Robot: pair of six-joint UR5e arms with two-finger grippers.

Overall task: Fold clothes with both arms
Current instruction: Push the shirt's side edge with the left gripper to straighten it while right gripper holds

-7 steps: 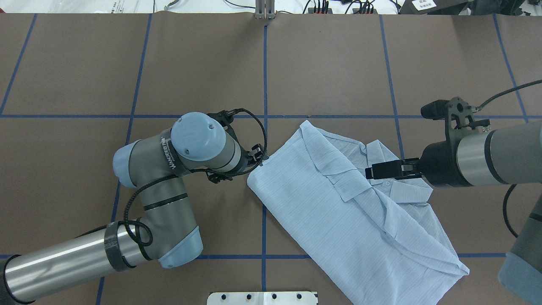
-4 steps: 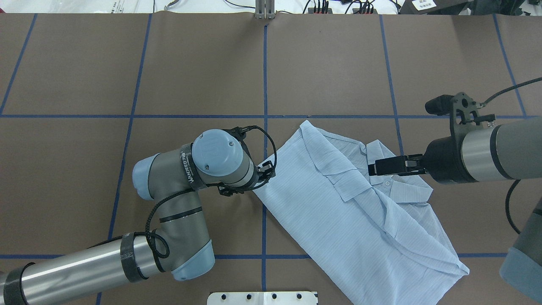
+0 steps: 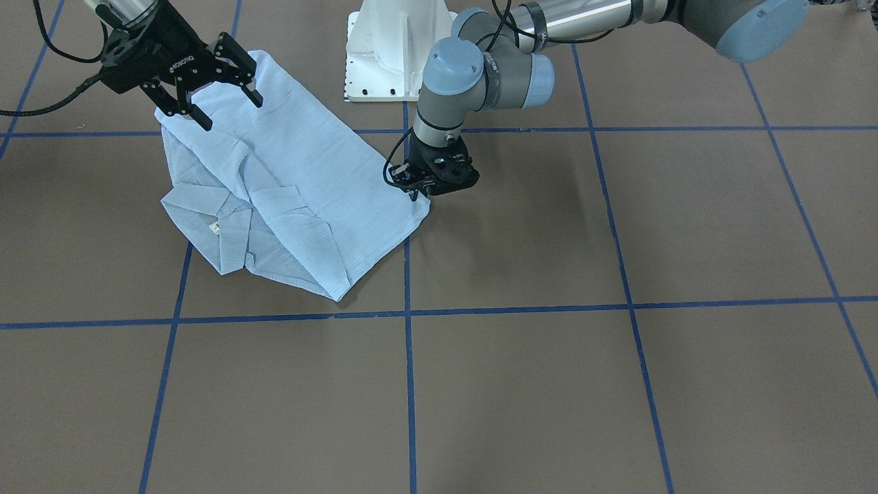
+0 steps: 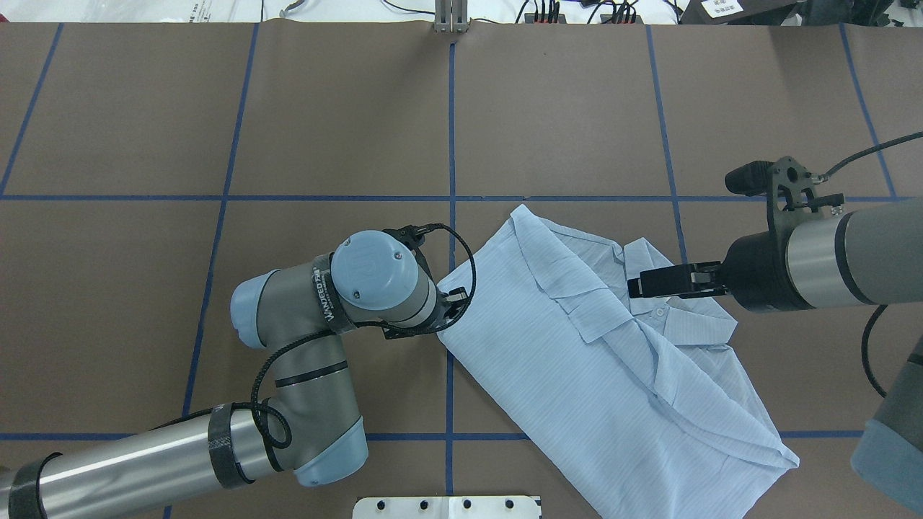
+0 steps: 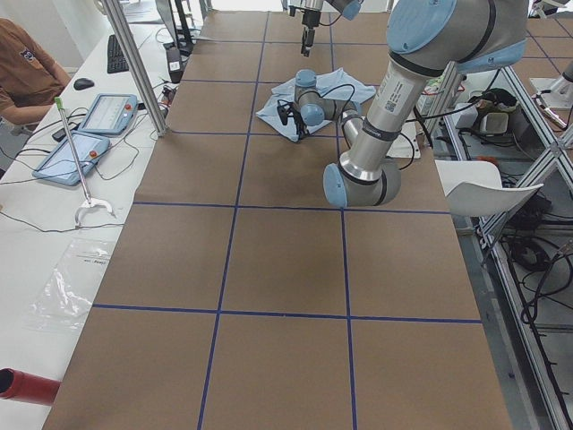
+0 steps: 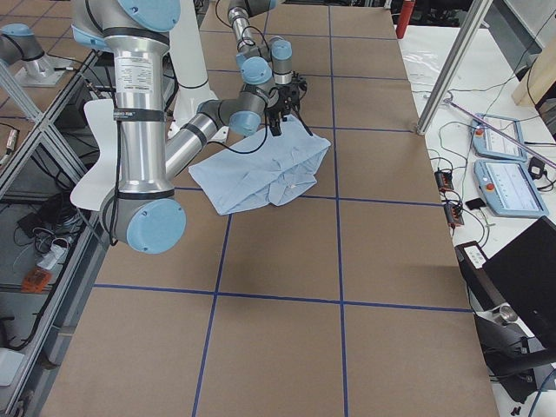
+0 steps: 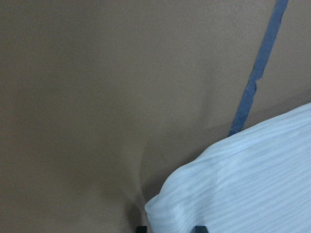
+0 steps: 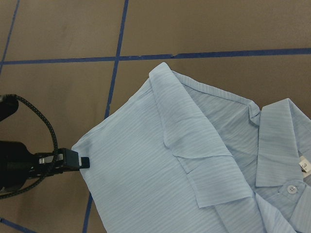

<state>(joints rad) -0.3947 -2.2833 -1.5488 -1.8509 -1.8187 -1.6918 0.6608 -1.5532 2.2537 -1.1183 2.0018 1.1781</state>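
The light blue striped shirt (image 4: 577, 360) lies partly folded and slanted on the brown table, collar and white neck label (image 8: 303, 165) at its far right. It also shows in the front view (image 3: 295, 185). My left gripper (image 3: 416, 195) points down at the shirt's left corner, and its fingertips are closing on that corner (image 7: 170, 213). In the overhead view (image 4: 453, 299) the wrist mostly hides it. My right gripper (image 3: 230, 110) is open and empty, hovering over the shirt's collar side; in the overhead view (image 4: 636, 287) it shows edge-on.
The white pedestal base (image 3: 384, 62) stands behind the shirt at the robot's edge. Blue tape lines (image 4: 451, 144) grid the brown table. An operator (image 5: 27, 63) and tablets (image 5: 85, 134) are beside the table's far side.
My left gripper has moved right and toward the robot along the shirt's left edge, and the shirt's left corner has shifted slightly right with it. My right gripper has drawn back a little.
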